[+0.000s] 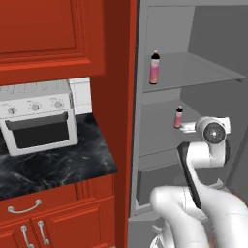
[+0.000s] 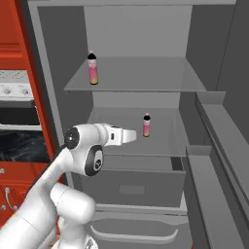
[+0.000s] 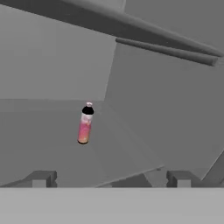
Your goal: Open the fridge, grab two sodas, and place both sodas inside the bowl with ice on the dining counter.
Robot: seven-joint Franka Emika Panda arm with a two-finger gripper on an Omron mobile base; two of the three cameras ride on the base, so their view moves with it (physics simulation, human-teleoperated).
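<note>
open fridge (image 1: 213, 72), two sodas (image 1: 154, 68), toaster oven (image 1: 38, 116)

The open fridge (image 2: 58, 121) has two grey shelves and a drawer below them. The upper shelf (image 2: 141, 78) carries one soda bottle (image 2: 92, 68) standing upright near its left front edge. The lower shelf (image 2: 165, 138) carries a second soda bottle (image 2: 146, 125), also upright, toward the middle and well apart from the walls. Left of the fridge, the black marble surface (image 1: 58, 167) over the red drawers carries a white toaster oven (image 1: 38, 117), set back against the wall.
</note>
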